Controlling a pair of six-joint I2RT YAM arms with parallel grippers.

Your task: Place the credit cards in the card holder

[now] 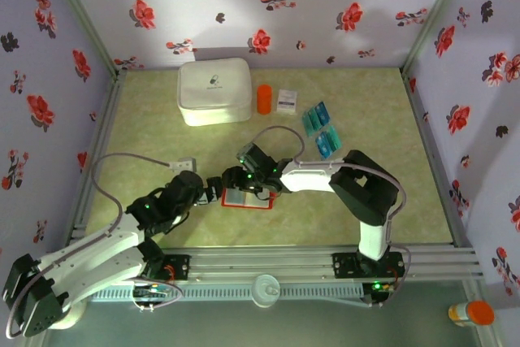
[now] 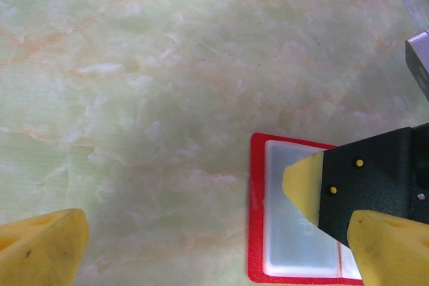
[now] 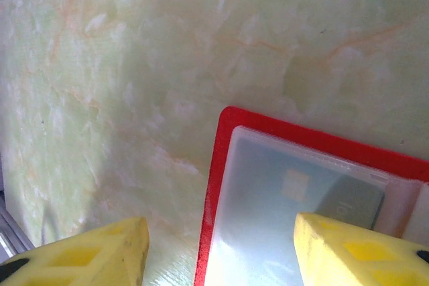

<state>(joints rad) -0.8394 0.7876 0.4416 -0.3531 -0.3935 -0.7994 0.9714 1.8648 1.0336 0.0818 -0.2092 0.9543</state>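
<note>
Thin, stiff, slick cards likely want pinching by their edges; left fingers and right fingers gape empty by the holder.

The table is showing pale green marbling with faint orange veins. On it the card holder is glowing bright red around milky clear pockets, with a grey-teal card showing through one. Towards the far right corner the credit cards are lying teal and blue. Along the far edge a case is sitting white, a cylinder orange, and a packet white with dark print. The left gripper and right gripper are both wearing yellow fingers. The walls are standing lavender, scattered with red and dark flowers.
</note>
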